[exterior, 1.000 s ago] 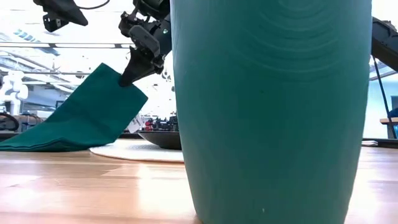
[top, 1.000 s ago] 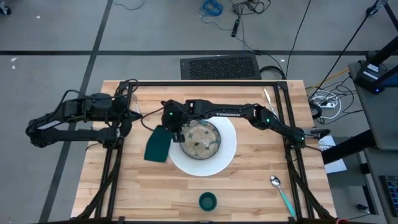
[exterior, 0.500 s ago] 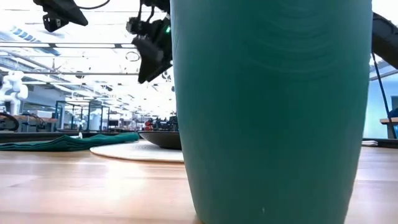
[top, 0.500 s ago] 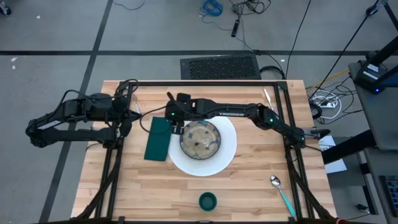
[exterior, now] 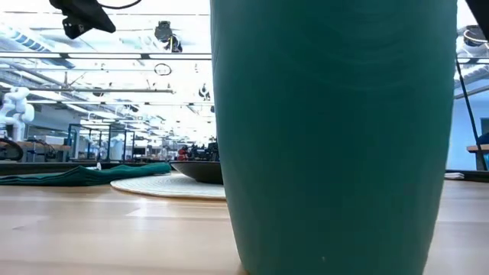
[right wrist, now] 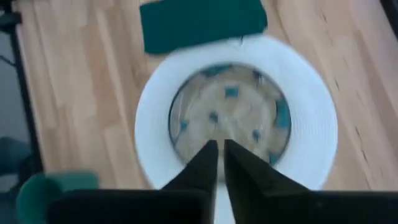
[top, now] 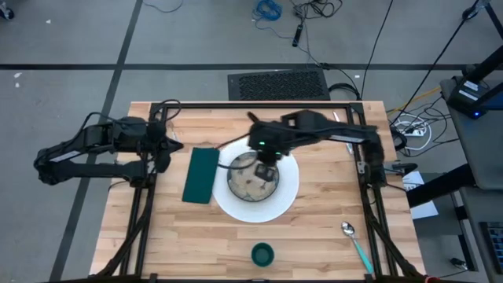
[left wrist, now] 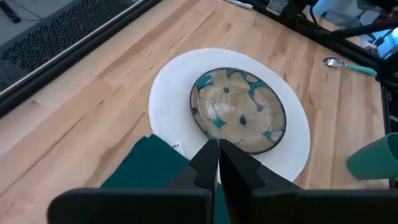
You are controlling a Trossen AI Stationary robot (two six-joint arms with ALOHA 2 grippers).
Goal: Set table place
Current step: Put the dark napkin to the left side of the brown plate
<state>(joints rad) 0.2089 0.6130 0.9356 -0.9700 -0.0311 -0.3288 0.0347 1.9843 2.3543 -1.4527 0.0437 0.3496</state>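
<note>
The dark green napkin (top: 201,174) lies flat on the table (top: 314,228), just left of the white plate (top: 291,189). It also shows in the right wrist view (right wrist: 202,22). The speckled bowl (top: 250,182) stands on the plate's middle. My right gripper (top: 266,163) hangs shut and empty above the bowl (right wrist: 230,115). My left gripper (top: 167,146) is shut and empty above the table's left edge, left of the napkin. The green cup (top: 262,254) stands near the front edge. The teal-handled spoon (top: 355,241) lies at the front right.
The cup (exterior: 336,137) fills most of the low view, with the napkin (exterior: 84,174), plate (exterior: 160,186) and bowl (exterior: 197,169) behind it. A silver utensil (left wrist: 239,3) lies near the far right corner. Bare wood lies right of the plate and at the front left.
My right gripper has let go of the napkin, whose lifted far corner has fallen, so that it now lies flat left of the plate. The gripper has then gone up and toward the table's right, from over the napkin to over the bowl.
</note>
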